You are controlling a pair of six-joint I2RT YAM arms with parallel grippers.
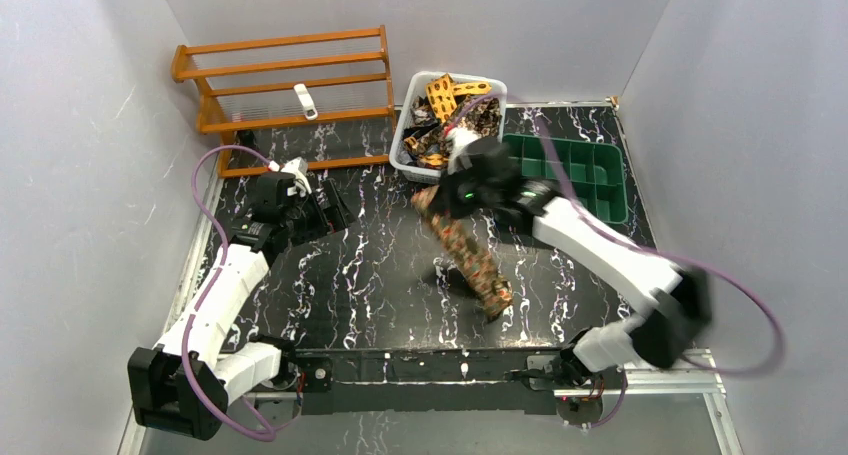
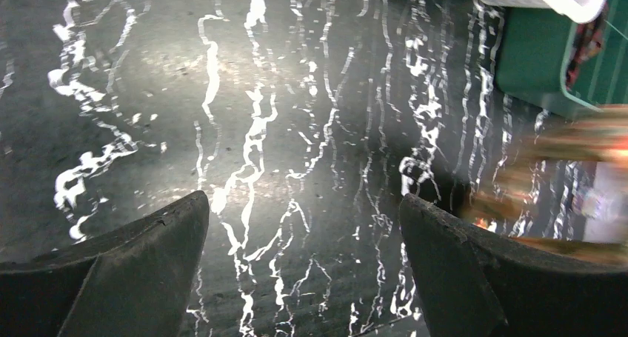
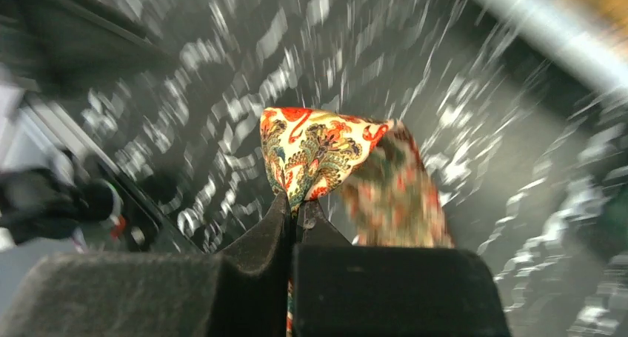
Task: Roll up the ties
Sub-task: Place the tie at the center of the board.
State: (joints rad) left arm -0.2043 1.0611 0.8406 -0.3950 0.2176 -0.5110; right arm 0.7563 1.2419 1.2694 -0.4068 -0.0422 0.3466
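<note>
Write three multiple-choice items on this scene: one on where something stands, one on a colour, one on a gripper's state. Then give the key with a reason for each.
1. The white basket stands:
A. between the wooden rack and the green tray
B. by the arm bases
C. on the rack's top shelf

2. The table top is:
A. plain wood
B. black with white veins
C. blue

3. The right gripper is:
A. open over the basket
B. shut on nothing
C. shut on a tie

Key:
1 A: the top view shows the rack on its left and the tray on its right.
2 B: every view shows a dark marbled surface.
3 C: the right wrist view shows its jaws closed on patterned fabric.
</note>
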